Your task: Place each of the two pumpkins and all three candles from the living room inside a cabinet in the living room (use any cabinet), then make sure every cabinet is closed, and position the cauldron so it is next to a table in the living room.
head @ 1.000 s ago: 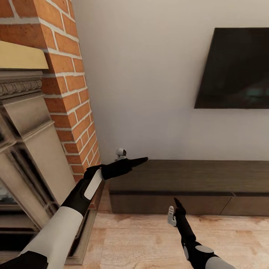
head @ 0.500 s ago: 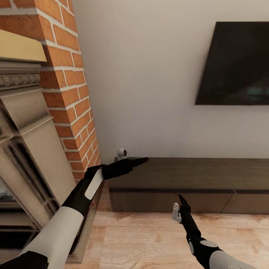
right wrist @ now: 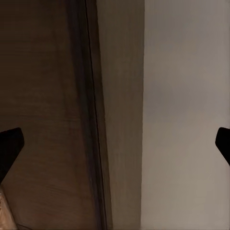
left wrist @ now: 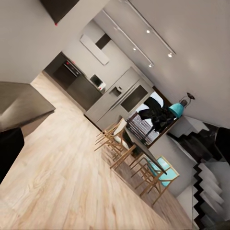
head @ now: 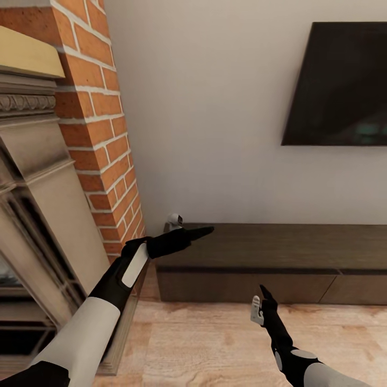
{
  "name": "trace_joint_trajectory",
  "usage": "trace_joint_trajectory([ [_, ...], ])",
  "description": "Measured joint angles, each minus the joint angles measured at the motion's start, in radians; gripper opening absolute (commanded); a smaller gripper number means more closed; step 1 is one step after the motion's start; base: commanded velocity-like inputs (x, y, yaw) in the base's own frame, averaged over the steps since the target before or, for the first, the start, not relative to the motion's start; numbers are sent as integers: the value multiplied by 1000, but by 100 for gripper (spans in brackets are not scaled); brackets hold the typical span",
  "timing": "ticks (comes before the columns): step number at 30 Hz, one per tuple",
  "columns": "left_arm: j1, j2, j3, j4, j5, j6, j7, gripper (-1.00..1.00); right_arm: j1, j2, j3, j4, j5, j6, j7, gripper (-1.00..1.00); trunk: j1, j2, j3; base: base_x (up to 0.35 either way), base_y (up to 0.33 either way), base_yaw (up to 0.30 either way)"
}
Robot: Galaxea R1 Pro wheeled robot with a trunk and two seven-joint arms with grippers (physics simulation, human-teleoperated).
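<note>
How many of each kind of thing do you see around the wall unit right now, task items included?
Cabinet: 1
Television: 1
Brick fireplace: 1
Small white camera-like gadget on my left wrist: 1
Grippers: 2, left and right
Pumpkins, candles, cauldron: 0 in sight
Total: 6
</note>
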Motion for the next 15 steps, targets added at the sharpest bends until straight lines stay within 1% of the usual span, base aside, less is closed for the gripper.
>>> trace_joint_trajectory([
  [4, 0, 0, 0, 0, 0, 0, 0, 100, 0, 0, 0, 0, 0, -1, 0, 100, 15, -28, -13, 0, 0, 0],
  [12, 6, 6, 1, 4, 2, -3, -3, 100, 0, 0, 0, 0, 0, 0, -1, 100, 15, -28, -13, 3, -3, 0],
  [15, 7, 3, 2, -1, 1, -3, -2, 100, 0, 0, 0, 0, 0, 0, -1, 100, 15, -28, -13, 87, -161, 0],
])
